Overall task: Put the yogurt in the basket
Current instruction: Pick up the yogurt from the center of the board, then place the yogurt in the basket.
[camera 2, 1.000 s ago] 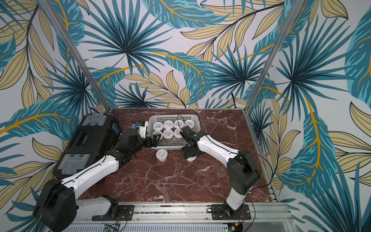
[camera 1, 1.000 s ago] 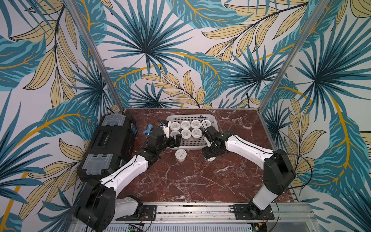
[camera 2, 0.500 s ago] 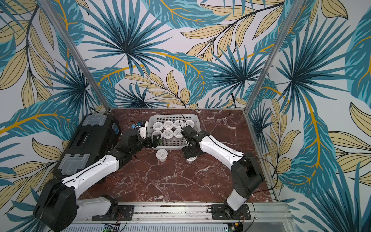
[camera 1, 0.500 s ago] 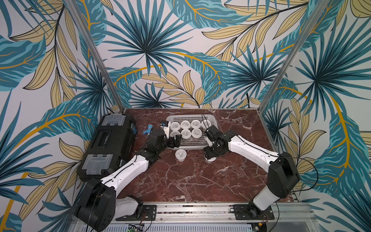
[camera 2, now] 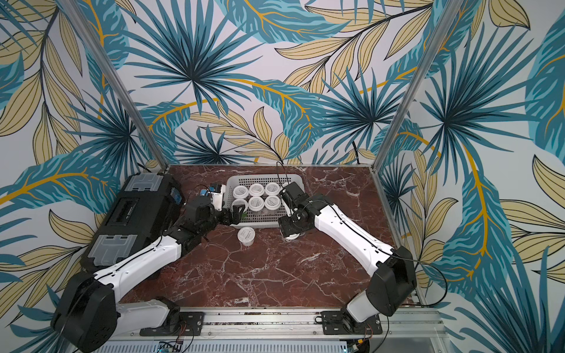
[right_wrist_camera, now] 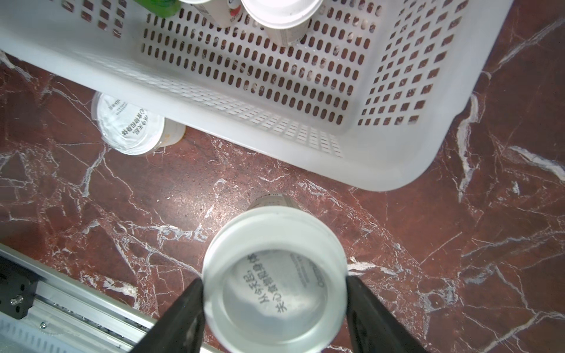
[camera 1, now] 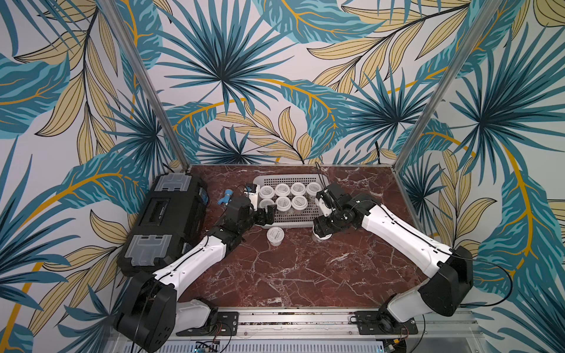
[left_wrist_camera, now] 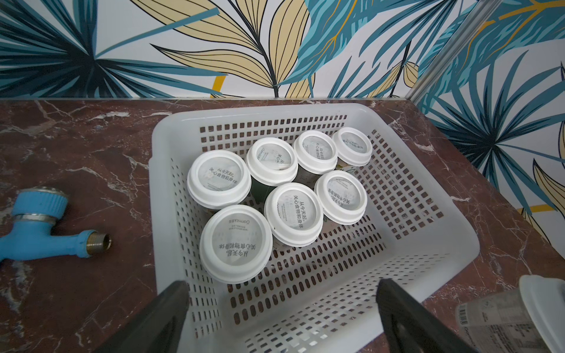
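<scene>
Booth walls are showing tropical leaf wallpaper (camera 1: pixel 275 76), and a red-brown marble tabletop (camera 1: pixel 290 275) is carrying everything. A pale white perforated plastic basket (camera 1: pixel 295 217) is sitting at the back middle of the tabletop. Seven small round white-lidded yogurt cups (left_wrist_camera: pixel 218 178) are standing upright inside it, four in the back row and three in front toward its left side. The near part of the basket floor is lying bare.

An eighth yogurt cup (camera 1: pixel 275 236) is standing upright on the marble just in front of the basket's front wall, apart from both grippers. A ninth yogurt cup (right_wrist_camera: pixel 275 244) is outside the basket, near its front right corner. The right gripper (right_wrist_camera: pixel 274 284) is gripping it, both black fingers (right_wrist_camera: pixel 186 308) pressing on opposite sides of the lid rim. Cannot tell whether the cup is touching the marble.

The left gripper (left_wrist_camera: pixel 281 287) is hovering over the basket's front left rim, jaws spread wide, holding nothing. A large black toolbox (camera 1: pixel 165 223) with clear lid panels is lying along the left edge. A small blue plastic tap fitting (left_wrist_camera: pixel 39 226) with a brass threaded end is lying between toolbox and basket.
</scene>
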Robot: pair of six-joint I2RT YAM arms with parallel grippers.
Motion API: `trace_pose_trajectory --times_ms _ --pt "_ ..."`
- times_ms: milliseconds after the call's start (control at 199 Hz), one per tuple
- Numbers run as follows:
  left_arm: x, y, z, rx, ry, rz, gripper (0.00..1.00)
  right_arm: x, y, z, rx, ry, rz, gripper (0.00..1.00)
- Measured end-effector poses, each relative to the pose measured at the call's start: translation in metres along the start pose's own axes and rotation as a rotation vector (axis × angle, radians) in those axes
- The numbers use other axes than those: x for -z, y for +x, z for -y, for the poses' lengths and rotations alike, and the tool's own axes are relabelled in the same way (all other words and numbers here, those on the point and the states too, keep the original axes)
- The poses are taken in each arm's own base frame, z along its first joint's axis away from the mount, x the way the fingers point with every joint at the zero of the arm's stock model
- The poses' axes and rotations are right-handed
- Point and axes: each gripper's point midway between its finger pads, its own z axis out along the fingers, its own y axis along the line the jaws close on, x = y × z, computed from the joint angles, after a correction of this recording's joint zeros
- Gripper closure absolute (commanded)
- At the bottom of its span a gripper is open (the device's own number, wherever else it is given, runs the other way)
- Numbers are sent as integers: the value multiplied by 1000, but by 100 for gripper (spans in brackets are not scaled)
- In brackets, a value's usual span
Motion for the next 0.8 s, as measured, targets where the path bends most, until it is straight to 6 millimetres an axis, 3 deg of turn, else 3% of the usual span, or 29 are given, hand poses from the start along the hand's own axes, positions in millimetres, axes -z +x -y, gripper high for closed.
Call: trace_pose_trajectory --times_ms 367,800 --pt "0 -2 1 0 1 2 0 43 -39 -8 13 -18 92 30" --pt "1 -5 2 -1 2 7 0 27 -72 -7 41 28 71 30"
